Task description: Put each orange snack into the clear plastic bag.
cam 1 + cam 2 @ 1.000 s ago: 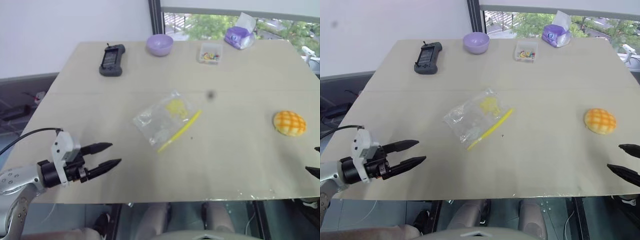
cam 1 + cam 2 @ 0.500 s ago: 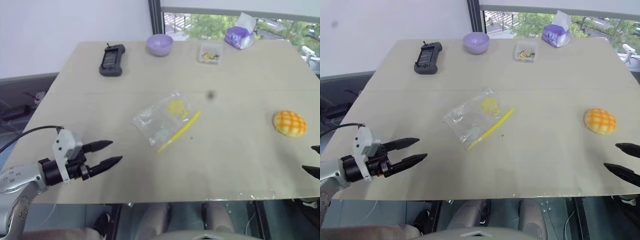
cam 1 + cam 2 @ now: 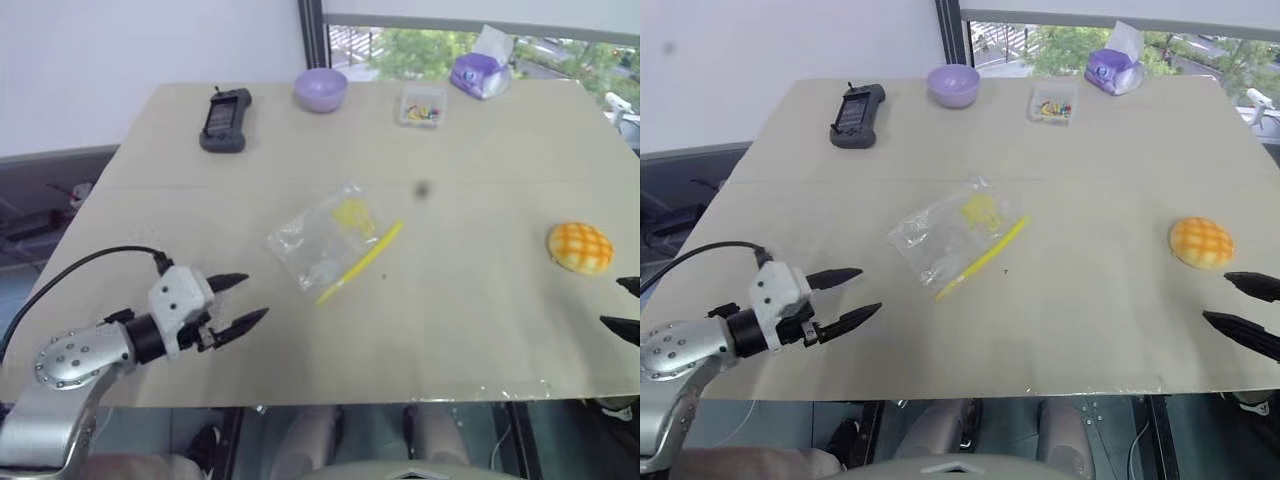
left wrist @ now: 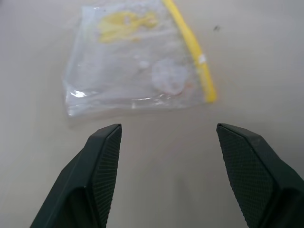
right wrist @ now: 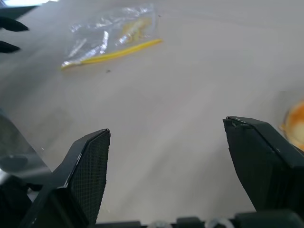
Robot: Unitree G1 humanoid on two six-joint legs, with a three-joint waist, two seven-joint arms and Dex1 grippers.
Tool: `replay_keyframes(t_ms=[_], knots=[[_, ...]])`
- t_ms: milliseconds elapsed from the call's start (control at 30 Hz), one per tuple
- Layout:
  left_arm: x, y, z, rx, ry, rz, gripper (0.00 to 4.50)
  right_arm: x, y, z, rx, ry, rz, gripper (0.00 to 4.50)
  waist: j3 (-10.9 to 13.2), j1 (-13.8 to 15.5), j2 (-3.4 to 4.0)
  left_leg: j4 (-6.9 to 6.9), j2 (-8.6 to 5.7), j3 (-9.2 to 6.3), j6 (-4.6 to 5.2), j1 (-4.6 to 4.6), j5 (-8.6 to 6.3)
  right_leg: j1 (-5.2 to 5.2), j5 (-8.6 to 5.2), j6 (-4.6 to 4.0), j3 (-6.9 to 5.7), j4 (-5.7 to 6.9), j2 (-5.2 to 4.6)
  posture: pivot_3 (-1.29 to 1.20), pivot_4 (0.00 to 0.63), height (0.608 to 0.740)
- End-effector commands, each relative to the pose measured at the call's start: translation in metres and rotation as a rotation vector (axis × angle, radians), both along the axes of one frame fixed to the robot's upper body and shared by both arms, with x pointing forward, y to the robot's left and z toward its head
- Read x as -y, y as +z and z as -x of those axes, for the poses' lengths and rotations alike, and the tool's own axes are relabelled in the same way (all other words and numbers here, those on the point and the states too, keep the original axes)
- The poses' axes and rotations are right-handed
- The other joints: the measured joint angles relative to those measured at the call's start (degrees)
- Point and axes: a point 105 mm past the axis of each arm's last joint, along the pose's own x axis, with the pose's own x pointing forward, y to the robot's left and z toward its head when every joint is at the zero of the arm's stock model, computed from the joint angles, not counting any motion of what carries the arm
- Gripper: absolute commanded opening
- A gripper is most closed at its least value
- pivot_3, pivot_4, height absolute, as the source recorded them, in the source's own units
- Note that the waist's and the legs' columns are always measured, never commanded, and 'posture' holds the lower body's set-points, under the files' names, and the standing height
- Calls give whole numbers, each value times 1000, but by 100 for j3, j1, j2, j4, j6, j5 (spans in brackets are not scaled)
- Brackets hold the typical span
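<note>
Crinkly clear plastic bag with a yellow zip strip [image 3: 955, 237] lies flat just ahead of the left pincer [image 3: 853, 297], spread wide and empty, apparently lining up. The round orange criss-crossed bun [image 3: 1200, 242] sits just beyond the right pincer [image 3: 1243, 305], likewise spread.

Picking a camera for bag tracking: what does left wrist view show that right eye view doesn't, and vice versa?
Left wrist view alone: a round clear patch inside the clear plastic bag and the grip texture on the fingers.

Right eye view alone: the orange snack, right gripper, purple bowl, black handheld device, small clear box and tissue pack.

Both: the bag with its yellow zip strip, the table, and the open, empty left gripper.
</note>
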Motion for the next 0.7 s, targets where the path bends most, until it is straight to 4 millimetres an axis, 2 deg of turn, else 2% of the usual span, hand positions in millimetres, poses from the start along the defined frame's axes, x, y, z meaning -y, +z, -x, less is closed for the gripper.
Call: replay_keyframes(t_ms=[33, 133, 267, 500, 700], knots=[[1, 6, -14, 152, -26, -143, 3376, -7, 6, -1, 28, 23, 0, 4113, 1, 22, -1, 0, 0, 1, 0, 0, 0, 0, 0, 0, 0, 0, 1, 0, 150, 740], [2, 11, -33, 288, -47, -268, 3376, -8, 6, -1, 29, 27, 2, 4113, 2, 59, -3, -1, -2, 1, 0, -1, 0, -1, 0, 1, 0, -1, 0, 0, 150, 740], [6, 1, -48, 389, -130, -403, 3376, -15, 13, -3, 47, 56, 1, 4113, 1, 58, 0, 0, -13, -5, 0, -4, 0, -4, 1, 2, -3, 0, -3, 0, 150, 740], [19, -23, -60, 446, -296, -501, 3376, -34, 29, -2, 97, 130, 24, 4113, 1, 43, -2, -2, -14, -5, 0, -7, 0, -13, 2, 3, 0, 8, -3, 0, 150, 740], [27, -28, -78, 499, -349, -542, 3376, -44, 34, 4, 115, 184, 31, 4113, 0, 70, -3, 4, -23, -19, 0, -6, 1, -5, 2, 4, -10, 16, -5, 0, 150, 740]])
